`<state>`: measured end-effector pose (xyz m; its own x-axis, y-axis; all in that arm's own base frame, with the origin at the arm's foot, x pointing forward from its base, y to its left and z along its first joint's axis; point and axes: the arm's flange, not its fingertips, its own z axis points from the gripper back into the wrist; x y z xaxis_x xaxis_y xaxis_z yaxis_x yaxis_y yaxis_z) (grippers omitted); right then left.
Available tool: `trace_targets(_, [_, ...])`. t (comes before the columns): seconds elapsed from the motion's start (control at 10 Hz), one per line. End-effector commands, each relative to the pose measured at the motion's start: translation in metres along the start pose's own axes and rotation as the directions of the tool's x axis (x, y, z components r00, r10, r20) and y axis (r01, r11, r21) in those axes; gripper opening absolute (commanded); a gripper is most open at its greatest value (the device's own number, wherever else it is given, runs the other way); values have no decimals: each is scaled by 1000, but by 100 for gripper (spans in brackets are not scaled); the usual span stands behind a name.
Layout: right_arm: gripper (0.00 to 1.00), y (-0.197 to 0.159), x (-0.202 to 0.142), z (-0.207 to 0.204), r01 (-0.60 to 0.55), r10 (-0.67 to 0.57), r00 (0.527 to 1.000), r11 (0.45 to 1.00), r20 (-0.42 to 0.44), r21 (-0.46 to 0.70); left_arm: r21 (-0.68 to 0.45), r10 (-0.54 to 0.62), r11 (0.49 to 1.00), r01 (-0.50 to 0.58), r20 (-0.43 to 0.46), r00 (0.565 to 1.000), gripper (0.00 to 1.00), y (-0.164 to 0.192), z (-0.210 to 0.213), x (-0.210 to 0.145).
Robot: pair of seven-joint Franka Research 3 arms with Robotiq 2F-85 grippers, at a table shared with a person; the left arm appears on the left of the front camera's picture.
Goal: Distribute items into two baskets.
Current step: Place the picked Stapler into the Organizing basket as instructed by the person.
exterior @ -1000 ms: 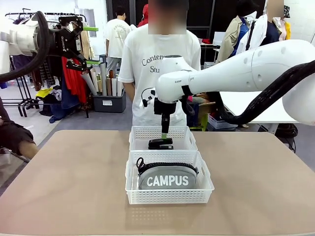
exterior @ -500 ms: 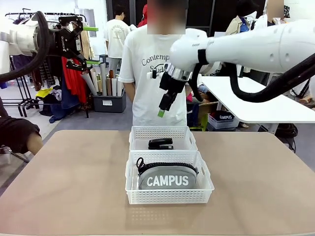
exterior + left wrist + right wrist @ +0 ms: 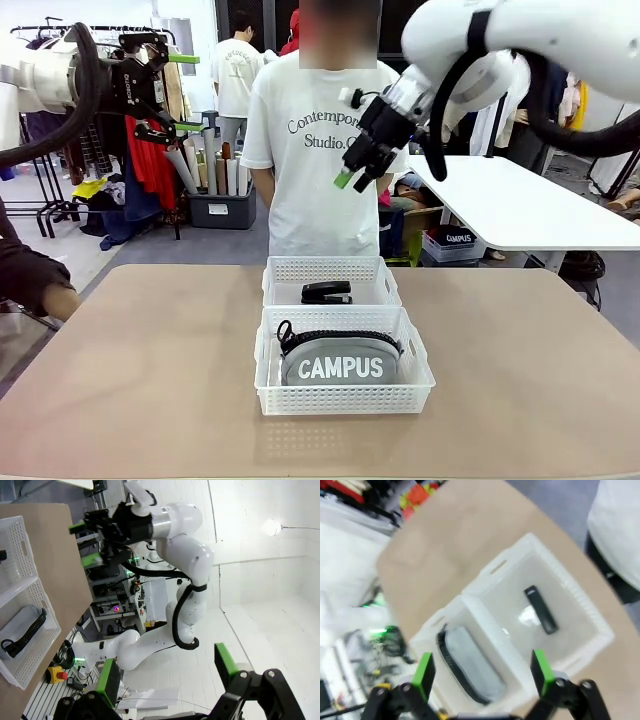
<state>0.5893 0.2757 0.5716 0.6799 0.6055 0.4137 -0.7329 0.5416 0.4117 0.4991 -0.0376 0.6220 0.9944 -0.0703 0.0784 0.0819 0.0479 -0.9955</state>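
Desk (image 3: 150, 380): tan top, bearing two white lattice-sided baskets set one behind the other at its middle, long walls touching.

Near basket (image 3: 343, 398): holds the grey pouch (image 3: 339, 362), lying flat with white "CAMPUS" lettering facing the robot and the black zipper along its top. The right wrist view shows it as a grey oval with a dark zipper edge.

Far basket (image 3: 331, 270): holds the black stapler (image 3: 326, 292), lying flat around the middle.

Person (image 3: 310, 150): white printed T-shirt, standing at the desk's far edge directly behind the baskets.

Right gripper (image 3: 355, 170): raised well above the far basket, in front of the person's chest, tilted down to the left; green pads wide apart, nothing between them.

Left gripper (image 3: 185, 92): high at the upper left, well clear of the desk; fingers spread wide, empty, pointing toward the middle.
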Motion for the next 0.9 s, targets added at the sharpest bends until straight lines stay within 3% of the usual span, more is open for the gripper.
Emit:
trace_targets(0.0, [100,14,-39,19,132,-133,988,991,79,22,-1,-2,1000,2,2,1000,100,-1,0,-2])
trace_targets(0.2, [100,16,-47,34,147,-151,983,988,107,43,-1,-2,1000,2,2,1000,100,-1,0,-2])
trace_targets(0.3, [100,16,-44,32,109,-107,988,994,114,-10,-1,-2,1000,2,2,1000,100,-1,0,-2])
trace_targets(0.4, [100,8,-33,41,123,-126,989,991,77,42,-1,-2,1000,2,2,1000,100,-1,0,-2])
trace_targets(0.8, [100,8,-33,41,123,-126,989,991,77,42,-1,-2,1000,2,2,1000,100,-1,0,-2])
